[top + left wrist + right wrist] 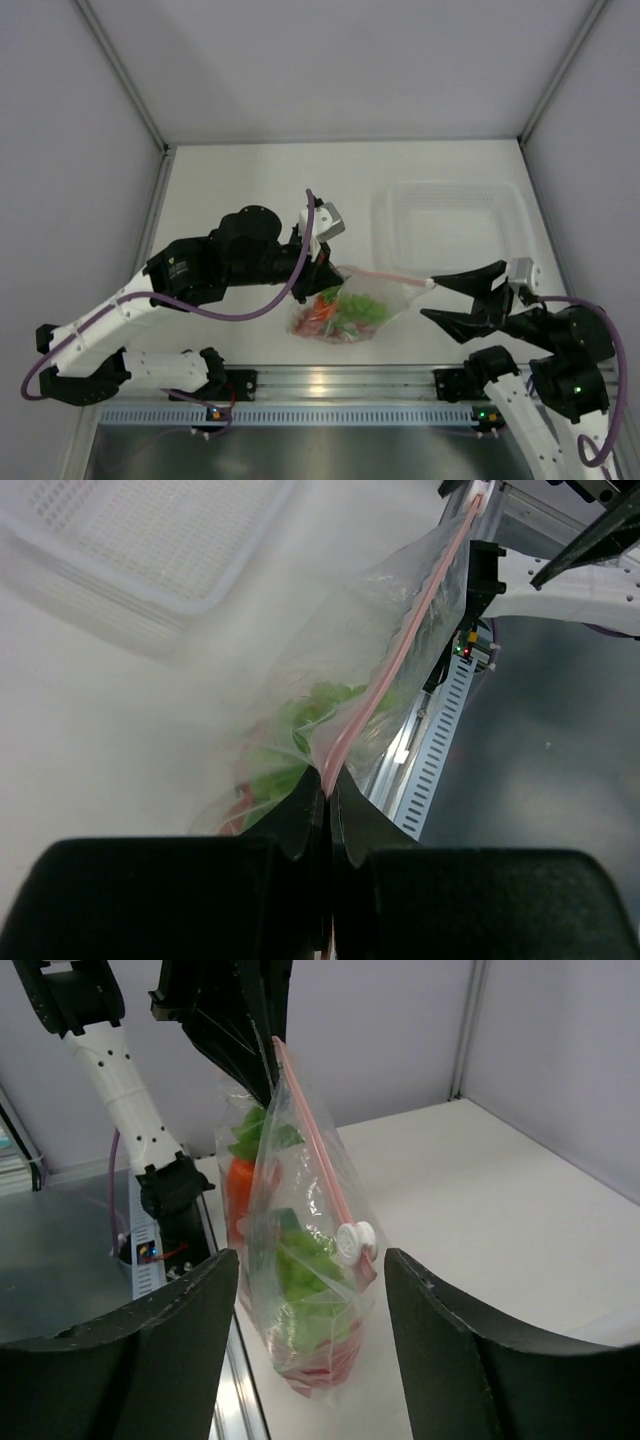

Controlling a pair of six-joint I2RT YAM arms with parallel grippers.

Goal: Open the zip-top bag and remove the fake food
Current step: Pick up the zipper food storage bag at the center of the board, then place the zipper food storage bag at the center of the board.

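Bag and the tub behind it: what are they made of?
Zip-top bag: thin clear plastic film, glossy; it crinkles and shows the fake food through. White slider: probably hard plastic, matte. Tub: translucent, rigid-looking plastic, frosted; rim holds its shape.

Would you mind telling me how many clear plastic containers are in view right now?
2. The zip-top bag is held mid-table, pinched at its zip strip by the left gripper; the rigid tub sits farther back on the right.
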